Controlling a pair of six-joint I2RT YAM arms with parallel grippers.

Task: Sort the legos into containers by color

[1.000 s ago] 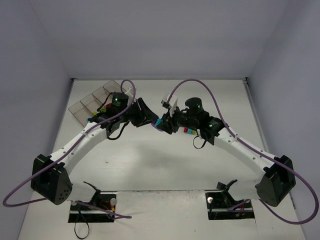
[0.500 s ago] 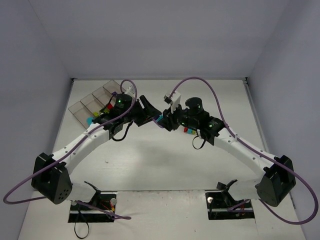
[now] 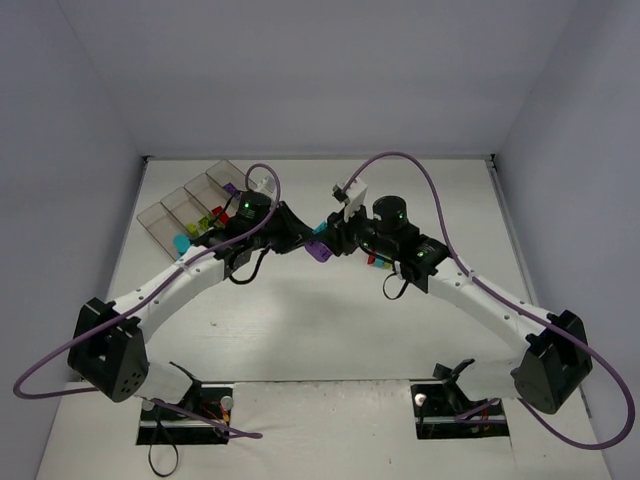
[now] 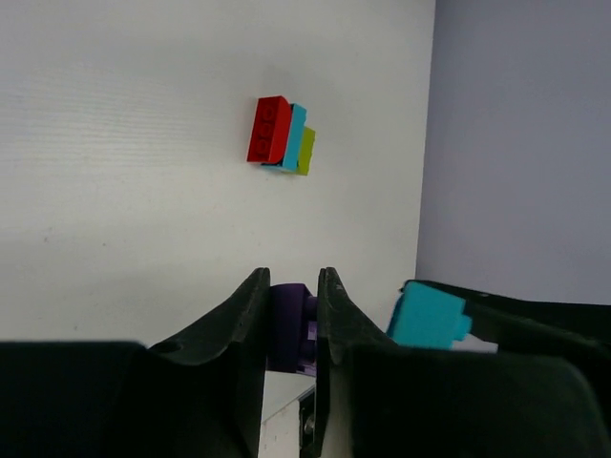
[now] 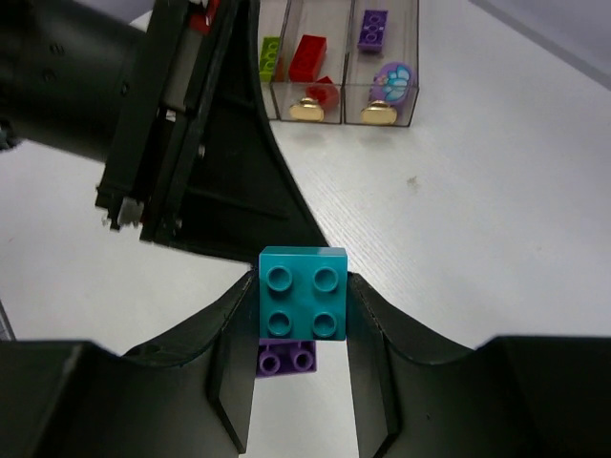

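Cyan lego point(image 5: 303, 291), four-studded, on purple lego point(image 5: 286, 358)

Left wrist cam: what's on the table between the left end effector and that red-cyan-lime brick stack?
Nothing. In the left wrist view, the stretch of table between the left end effector and the brick stack is bare white surface.

Left arm point(image 3: 165, 287) & right arm point(image 3: 478, 300): white links w/ black joints, black bases; purple cable point(image 3: 395, 154) loops along each; green LED point(image 3: 245, 207) near wrists; matte black fingers point(image 5: 229, 382).
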